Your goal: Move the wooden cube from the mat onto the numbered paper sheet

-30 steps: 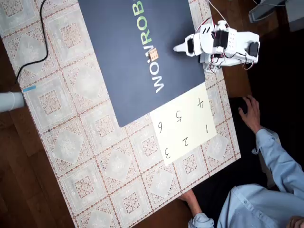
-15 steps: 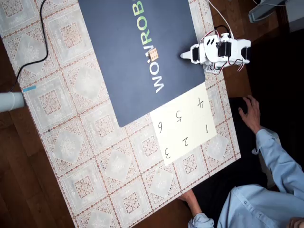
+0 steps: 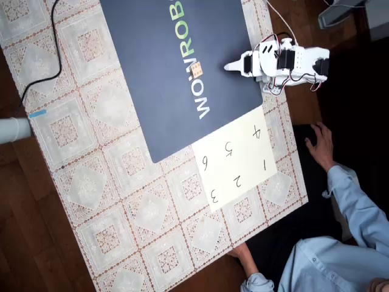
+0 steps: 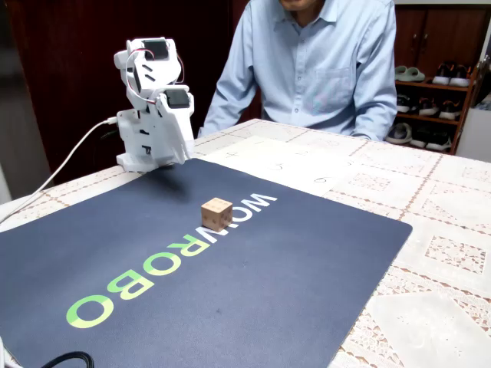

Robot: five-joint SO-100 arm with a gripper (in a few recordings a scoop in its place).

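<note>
The wooden cube [image 3: 196, 69] [image 4: 217, 214] sits on the navy mat [image 3: 158, 109] [image 4: 268, 276], beside the white "WOWROBO" letters. My white arm is folded up at the mat's edge. In the overhead view my gripper [image 3: 228, 66] points at the cube from the right, about a cube's few widths away, apart from it. Its fingers are partly open with nothing between them. In the fixed view the gripper [image 4: 175, 149] hangs low behind the cube. The numbered paper sheet [image 3: 240, 161] [image 4: 268, 157] lies against the mat's corner, on the person's side.
A lace-patterned tablecloth [image 3: 109, 201] covers the table. A person in a blue shirt [image 4: 322, 61] sits at the far side, one hand [image 3: 319, 143] near the table edge by the paper. A black cable [image 3: 55, 42] crosses the cloth, and a white cable [image 4: 69, 165] runs to the arm's base.
The arm has come down a little and otherwise barely moved. The cube has not moved.
</note>
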